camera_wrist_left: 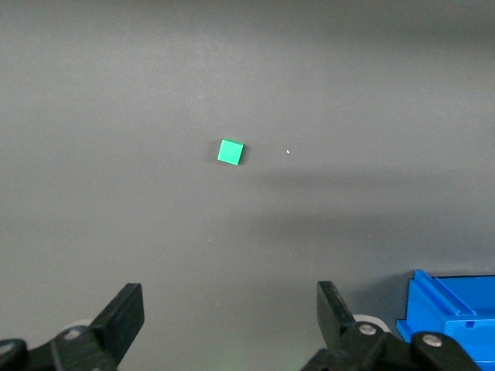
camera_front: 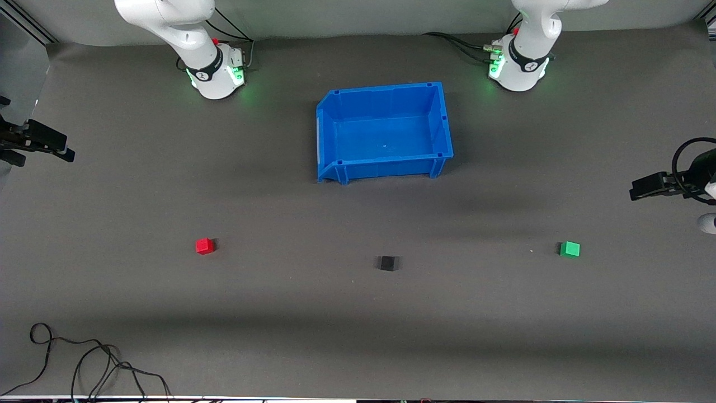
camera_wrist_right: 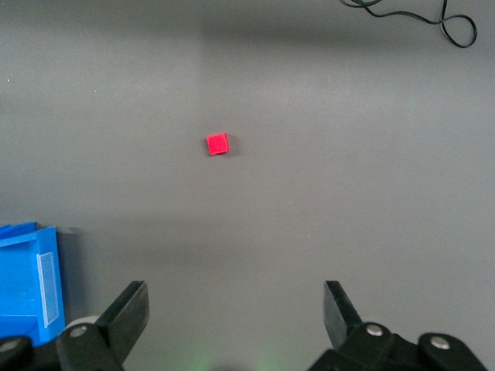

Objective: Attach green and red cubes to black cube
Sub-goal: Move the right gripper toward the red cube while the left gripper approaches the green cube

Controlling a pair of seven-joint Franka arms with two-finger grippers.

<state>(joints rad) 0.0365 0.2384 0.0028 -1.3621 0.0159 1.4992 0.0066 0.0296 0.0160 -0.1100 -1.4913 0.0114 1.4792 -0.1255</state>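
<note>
1 red cube [camera_front: 205, 245], 1 green cube [camera_front: 570, 249], 1 black cube [camera_front: 387, 262], 2 grippers wide apart, empty

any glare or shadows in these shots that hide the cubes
Front view: soft shadow bands cross the table, green glow at both arm bases; red cube, black cube, the least distinct on the dark mat, and green cube all show. Left wrist view: faint shadow band beside the green cube. Right wrist view: soft shadow bands, red cube sharp.

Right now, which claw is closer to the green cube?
Left. The left claw hangs open at the left arm's end of the table, near the green cube. The right claw is open at the other end, by the red cube.
</note>
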